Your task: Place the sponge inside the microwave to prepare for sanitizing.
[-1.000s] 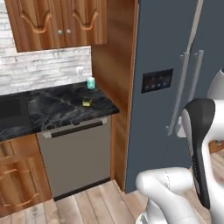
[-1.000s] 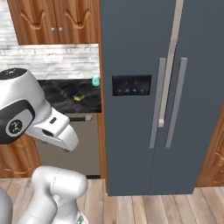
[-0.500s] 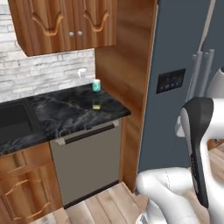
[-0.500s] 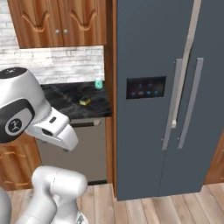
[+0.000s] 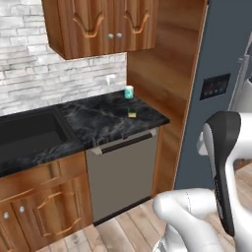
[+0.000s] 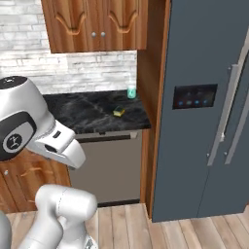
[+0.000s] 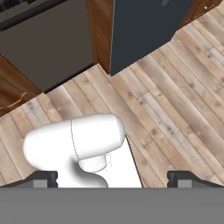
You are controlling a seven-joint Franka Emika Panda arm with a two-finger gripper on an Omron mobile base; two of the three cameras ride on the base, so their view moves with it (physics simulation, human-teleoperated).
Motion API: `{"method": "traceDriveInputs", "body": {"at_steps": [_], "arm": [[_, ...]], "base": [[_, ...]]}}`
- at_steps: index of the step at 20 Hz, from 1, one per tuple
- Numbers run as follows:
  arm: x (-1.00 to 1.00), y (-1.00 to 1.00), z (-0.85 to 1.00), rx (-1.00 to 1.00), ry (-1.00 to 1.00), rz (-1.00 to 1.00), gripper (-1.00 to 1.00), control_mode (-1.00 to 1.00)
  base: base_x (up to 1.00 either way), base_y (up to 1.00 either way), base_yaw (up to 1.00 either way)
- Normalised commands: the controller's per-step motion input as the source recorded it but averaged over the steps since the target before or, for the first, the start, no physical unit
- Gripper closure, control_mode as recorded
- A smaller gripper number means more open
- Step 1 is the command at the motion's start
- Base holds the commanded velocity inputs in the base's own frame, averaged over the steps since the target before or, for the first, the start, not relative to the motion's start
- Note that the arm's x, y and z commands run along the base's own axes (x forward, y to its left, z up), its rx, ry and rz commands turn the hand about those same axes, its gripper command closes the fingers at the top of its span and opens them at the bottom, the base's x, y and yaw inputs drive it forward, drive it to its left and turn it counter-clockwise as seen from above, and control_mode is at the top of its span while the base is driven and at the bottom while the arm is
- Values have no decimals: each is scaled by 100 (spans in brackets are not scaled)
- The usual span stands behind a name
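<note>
Black marble tabletop (image 5: 103,118) carries the sponge (image 5: 131,114) just beside the teal cup (image 5: 129,92); your end effector (image 7: 112,179), spread wide and empty, could topple that cup when reaching

Base/cams swung left: more of sink (image 5: 29,133) in view, fridge (image 6: 204,97) further right.

No text, label or number can be read anywhere

sponge (image 5: 131,114) on counter (image 5: 98,120) | cup (image 5: 129,92) behind | fridge (image 6: 204,97) right
</note>
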Motion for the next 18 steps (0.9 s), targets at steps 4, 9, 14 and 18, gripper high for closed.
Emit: {"method": "traceDriveInputs", "body": {"at_steps": [4,9,14,18], "arm": [[0,0,0,0,0,0,-100,100],[0,0,0,0,0,0,-100,100],[0,0,0,0,0,0,-100,100],[0,0,0,0,0,0,-100,100]], "base": [[44,44,0],[54,45,-1],[52,19,-1],[36,16,-3]]}}
